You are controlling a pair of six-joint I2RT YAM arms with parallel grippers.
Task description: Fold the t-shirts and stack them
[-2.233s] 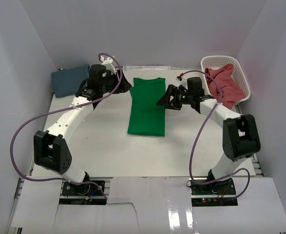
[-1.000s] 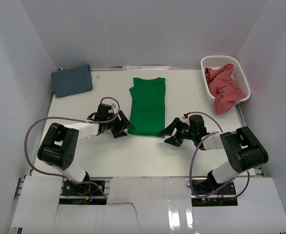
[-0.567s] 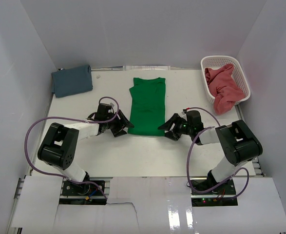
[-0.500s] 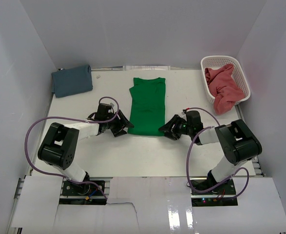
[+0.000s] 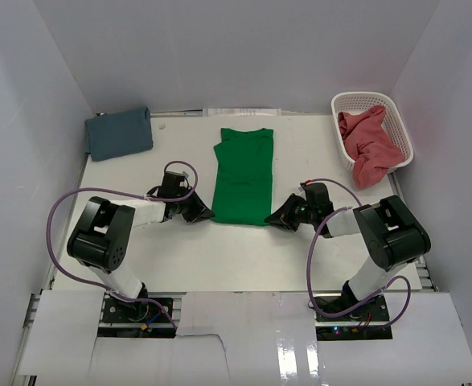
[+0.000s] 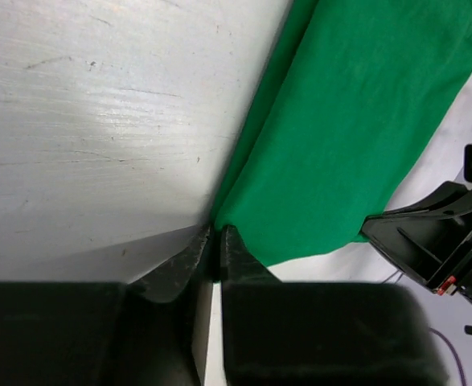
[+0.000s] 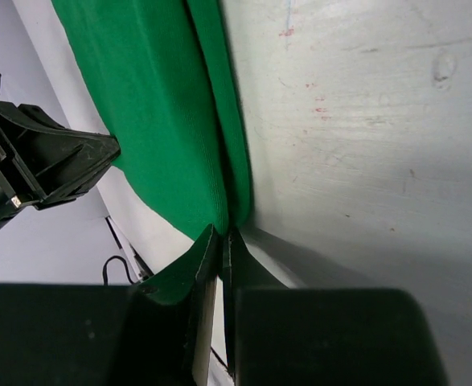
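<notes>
left hand [image 5: 206, 215] low, seemingly pinching green t-shirt [image 5: 244, 177] hem; right hand [image 5: 273, 223] low, clamped on hem

No writing, label, brand or number can be read in any view. A few tiny red marks sit on the bench [image 7: 364, 161] just beside the green t-shirt [image 7: 155, 121], too faint to make out as letters.

— Pose?
— Left gripper [image 5: 199, 214] low at the green t-shirt's [image 5: 244, 181] near-left corner, right gripper [image 5: 277, 219] low at its near-right corner, facing each other.
— Jaws?
— Both pinched closed on the cloth's edge.
</notes>
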